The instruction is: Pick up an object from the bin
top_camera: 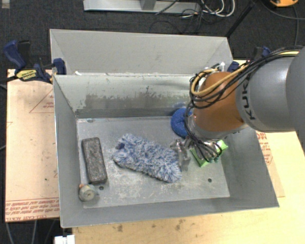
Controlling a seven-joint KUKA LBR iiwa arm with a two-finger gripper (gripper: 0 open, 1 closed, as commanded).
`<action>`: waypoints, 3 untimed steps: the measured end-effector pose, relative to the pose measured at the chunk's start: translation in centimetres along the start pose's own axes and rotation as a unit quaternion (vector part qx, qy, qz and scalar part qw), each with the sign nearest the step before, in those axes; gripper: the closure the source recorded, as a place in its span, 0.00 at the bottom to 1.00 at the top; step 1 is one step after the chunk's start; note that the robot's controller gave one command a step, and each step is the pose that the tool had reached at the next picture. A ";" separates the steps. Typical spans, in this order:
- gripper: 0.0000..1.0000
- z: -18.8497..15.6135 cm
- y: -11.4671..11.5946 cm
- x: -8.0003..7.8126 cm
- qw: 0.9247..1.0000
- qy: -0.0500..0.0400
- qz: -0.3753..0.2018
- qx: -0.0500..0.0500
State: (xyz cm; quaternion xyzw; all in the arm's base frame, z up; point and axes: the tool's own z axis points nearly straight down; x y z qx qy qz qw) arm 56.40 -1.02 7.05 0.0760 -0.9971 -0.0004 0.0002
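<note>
**Gripper down by the fuzzy cloth**

"KU" can be read on the grey arm. The gripper is seen at the right end of one fuzzy blue-and-white cloth, mid-bin. The jaw state can't be told. Also counted: one green piece, one blue lump, one grey block and one small round bit.

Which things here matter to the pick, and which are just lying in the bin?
In play: gripper, down at the right end of the blue-and-white fuzzy cloth; green thing right beside it.
Lying about: grey block at left; small round piece below it; blue thing at the back.
</note>
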 end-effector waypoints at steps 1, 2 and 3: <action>1.00 -9.9 -0.1 -1.0 1.000 -0.002 0.009 0.000; 1.00 -9.9 -0.1 -1.0 1.000 -0.002 0.009 0.000; 1.00 -15.0 -0.8 -1.0 1.000 0.001 0.016 -0.001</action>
